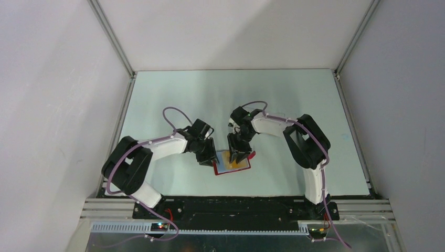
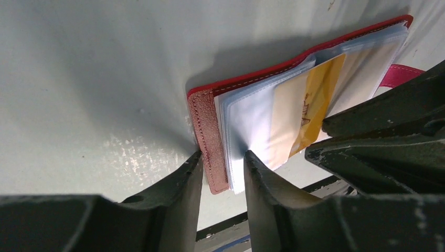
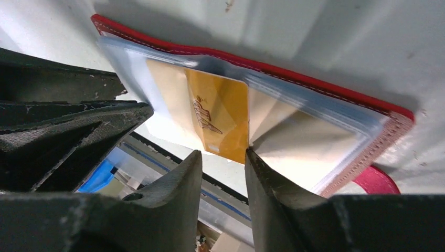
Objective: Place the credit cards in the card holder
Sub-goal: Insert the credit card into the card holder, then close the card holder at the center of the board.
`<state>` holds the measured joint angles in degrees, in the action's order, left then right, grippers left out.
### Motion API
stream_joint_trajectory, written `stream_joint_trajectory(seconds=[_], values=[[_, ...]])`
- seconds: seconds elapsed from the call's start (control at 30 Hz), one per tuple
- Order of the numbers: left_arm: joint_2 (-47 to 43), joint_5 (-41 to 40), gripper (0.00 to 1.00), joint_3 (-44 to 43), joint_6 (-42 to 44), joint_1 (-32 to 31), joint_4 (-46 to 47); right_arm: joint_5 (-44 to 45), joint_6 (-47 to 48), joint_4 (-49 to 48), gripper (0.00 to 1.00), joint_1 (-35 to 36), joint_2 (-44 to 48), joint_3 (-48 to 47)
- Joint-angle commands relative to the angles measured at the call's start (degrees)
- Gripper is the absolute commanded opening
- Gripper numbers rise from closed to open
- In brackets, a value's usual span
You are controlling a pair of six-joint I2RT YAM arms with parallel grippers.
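Card holder open on worktop, 6 o'clock. Left fingers straddle its 9 o'clock edge; right fingers straddle orange credit card; pinching or not, cannot tell.

The near corner of the card holder is in plain sight between my left fingers; whether I pinch it, I cannot tell. Past my right fingers, the dark marking on the orange card is too blurred to read, and the red tab sticks out from under the card holder. From above, that card is only a small yellow patch.
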<state>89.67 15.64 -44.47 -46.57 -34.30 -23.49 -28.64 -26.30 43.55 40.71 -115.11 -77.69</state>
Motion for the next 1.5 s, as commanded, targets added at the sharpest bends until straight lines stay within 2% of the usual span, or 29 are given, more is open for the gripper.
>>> stream_joint_trajectory(seconds=[0.0, 0.13, 0.37, 0.6, 0.8, 0.9, 1.1, 1.2, 1.3, 1.47], values=[[1.9, -2.2, 0.39, 0.0, -0.5, -1.0, 0.8, -1.8, -0.1, -3.1, 0.39, 1.6, -2.0, 0.3], [1.9, -2.5, 0.38, -0.2, -0.4, -1.0, 0.9, -3.0, 0.3, -3.8, 0.35, 3.1, -2.2, -0.7], [1.6, -2.6, 0.45, -0.6, 0.4, -1.0, 0.7, -4.2, 1.3, -4.6, 0.36, 5.9, -3.4, -4.1], [1.4, -4.8, 0.44, -0.7, 1.0, -0.3, -0.7, 6.0, 0.1, 1.1, 0.40, 5.7, -2.6, -7.7], [2.8, -5.6, 0.46, -2.9, 1.6, 0.4, -2.4, 3.9, 1.4, 0.8, 0.43, 4.2, -3.4, -10.6], [4.1, -4.8, 0.47, -4.2, 1.5, 0.8, -2.4, 5.6, 2.5, 3.9, 0.43, 4.4, -3.5, -12.4], [2.5, -9.4, 0.49, -4.2, 2.3, 1.4, -5.7, 11.3, 2.9, 6.1, 0.49, 2.6, 5.5, -7.1], [2.0, -10.6, 0.51, -4.6, 3.1, 1.3, -7.5, 12.1, 3.8, 6.8, 0.49, 1.0, 6.9, -3.8], [2.0, -10.9, 0.52, -5.4, 3.8, 1.1, -8.6, 12.8, 4.5, 7.1, 0.47, 0.3, 6.5, -1.6], [5.9, -8.8, 0.52, -7.6, 4.2, 0.5, -8.5, 17.6, 4.3, 8.8, 0.30, 0.2, 3.3, -0.1]])
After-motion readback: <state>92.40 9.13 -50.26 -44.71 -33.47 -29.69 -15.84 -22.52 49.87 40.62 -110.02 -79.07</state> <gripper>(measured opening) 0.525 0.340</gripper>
